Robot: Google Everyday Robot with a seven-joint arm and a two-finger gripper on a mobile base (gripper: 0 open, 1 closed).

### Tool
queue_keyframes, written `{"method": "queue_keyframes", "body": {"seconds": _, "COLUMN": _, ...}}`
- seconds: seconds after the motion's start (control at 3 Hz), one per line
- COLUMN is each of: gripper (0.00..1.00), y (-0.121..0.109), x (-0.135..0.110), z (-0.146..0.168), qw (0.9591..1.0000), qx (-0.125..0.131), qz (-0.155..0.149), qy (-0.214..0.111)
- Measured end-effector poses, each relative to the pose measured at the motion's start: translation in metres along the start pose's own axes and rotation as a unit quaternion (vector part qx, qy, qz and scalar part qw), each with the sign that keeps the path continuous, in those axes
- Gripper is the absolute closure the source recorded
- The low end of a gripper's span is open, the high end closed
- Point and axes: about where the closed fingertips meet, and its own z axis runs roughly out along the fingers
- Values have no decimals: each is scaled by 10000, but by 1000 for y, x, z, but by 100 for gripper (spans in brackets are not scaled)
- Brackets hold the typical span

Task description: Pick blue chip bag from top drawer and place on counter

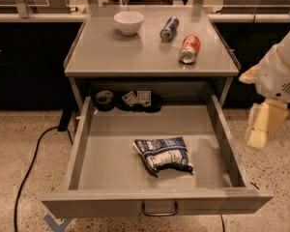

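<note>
The blue chip bag (163, 156) lies flat in the open top drawer (106, 153), right of the middle and towards the front. The drawer is pulled all the way out, with its dark loop handle (159, 210) at the front. The counter (135, 52) above it is a flat grey tabletop. My gripper (261, 125) hangs from the white arm at the right edge of the view. It is outside the drawer's right side, apart from the bag, and holds nothing.
On the counter stand a white bowl (128, 22), a blue can lying down (169, 28) and an orange-red soda can lying down (189, 49). Dark small items (128, 100) sit at the drawer's back. A black cable (34, 158) runs over the floor at left.
</note>
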Motion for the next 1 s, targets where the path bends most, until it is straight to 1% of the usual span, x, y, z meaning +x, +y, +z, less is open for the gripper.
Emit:
{"method": "queue_keyframes", "body": {"seconds": 0.33, "gripper": 0, "y": -13, "x": 12, "z": 55, "qw": 9991, "qx": -291, "qz": 275, "qy": -163}}
{"method": "queue_keyframes", "body": {"seconds": 0.67, "gripper": 0, "y": -13, "x": 12, "z": 55, "qw": 9991, "qx": -291, "qz": 275, "qy": -163}}
{"method": "queue_keyframes", "body": {"seconds": 1.0, "gripper": 0, "y": -14, "x": 12, "z": 68, "qw": 9988, "qx": -387, "qz": 132, "qy": -268}}
